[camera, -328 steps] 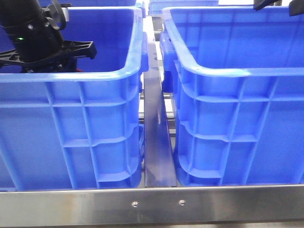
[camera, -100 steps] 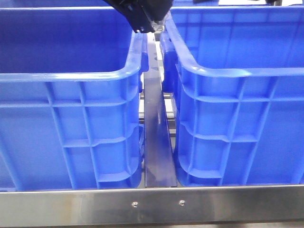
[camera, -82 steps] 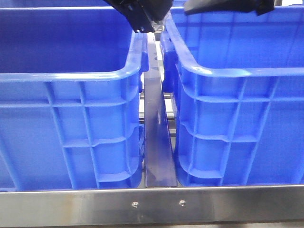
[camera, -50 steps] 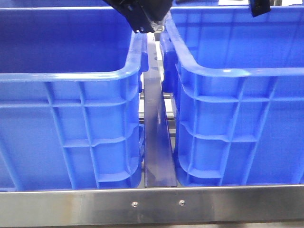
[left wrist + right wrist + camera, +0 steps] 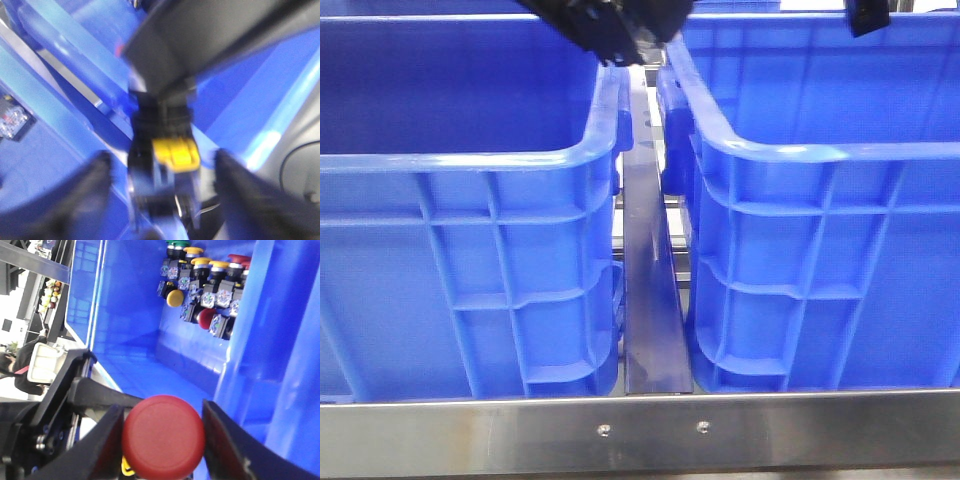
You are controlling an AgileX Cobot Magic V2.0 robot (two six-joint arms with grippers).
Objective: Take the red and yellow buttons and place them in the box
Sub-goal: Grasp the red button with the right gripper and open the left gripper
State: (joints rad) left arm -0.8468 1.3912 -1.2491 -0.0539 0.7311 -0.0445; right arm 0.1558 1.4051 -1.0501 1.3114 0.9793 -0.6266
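Note:
My right gripper (image 5: 162,415) is shut on a red button (image 5: 163,436), its fingers on either side of the glossy domed cap. In the blurred left wrist view the same button's black body with a yellow latch (image 5: 172,152) hangs between the wide-apart fingers of my open left gripper (image 5: 161,157), which do not touch it. In the front view part of the right arm (image 5: 610,30) is at the top, over the gap between the left blue crate (image 5: 470,165) and the right blue crate (image 5: 820,152). A bit of the left arm (image 5: 868,15) shows at the top right.
A pile of buttons (image 5: 202,285) with yellow, red and green caps lies in the far corner of a crate (image 5: 130,300). A steel rail (image 5: 650,300) runs between the crates, and a steel bar (image 5: 640,430) crosses in front.
The right arm rose out of the left crate to the top middle. The left arm swung into view at the top, then drew back to the top right. The right arm has since shifted slightly.

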